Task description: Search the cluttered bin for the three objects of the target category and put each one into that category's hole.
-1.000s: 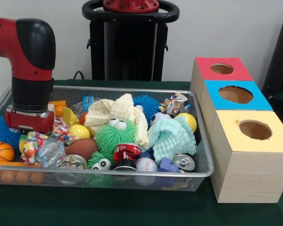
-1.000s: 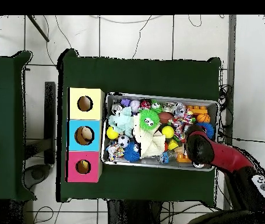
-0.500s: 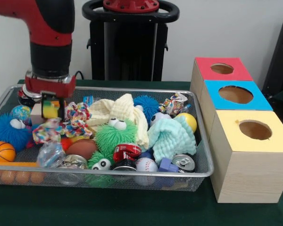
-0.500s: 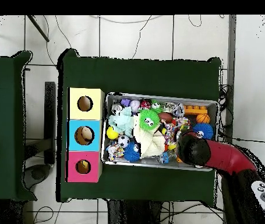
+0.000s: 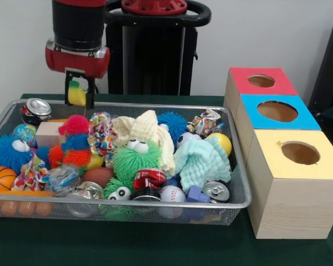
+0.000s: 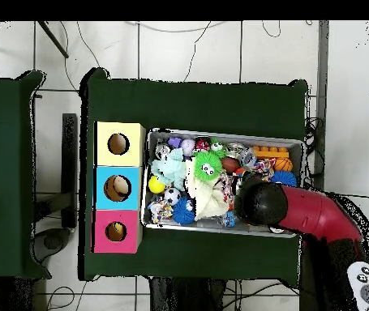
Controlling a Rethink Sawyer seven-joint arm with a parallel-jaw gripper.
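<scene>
- The gripper (image 5: 79, 92) has risen clear of the wire bin (image 5: 240, 183), moving rightward
- Its fingers are clamping a small yellow-green toy (image 5: 76, 93)

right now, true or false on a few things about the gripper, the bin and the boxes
1. The gripper holds a small yellow-green object above the mesh bin. True.
2. The yellow box stands nearest the front camera. True.
3. The red box has no hole. False: a round hole shows in its top.
4. The green furry toy with googly eyes lies outside the bin. False: it sits in the bin.
5. A silver can lies in the bin's far left corner in the front view. True.
</scene>
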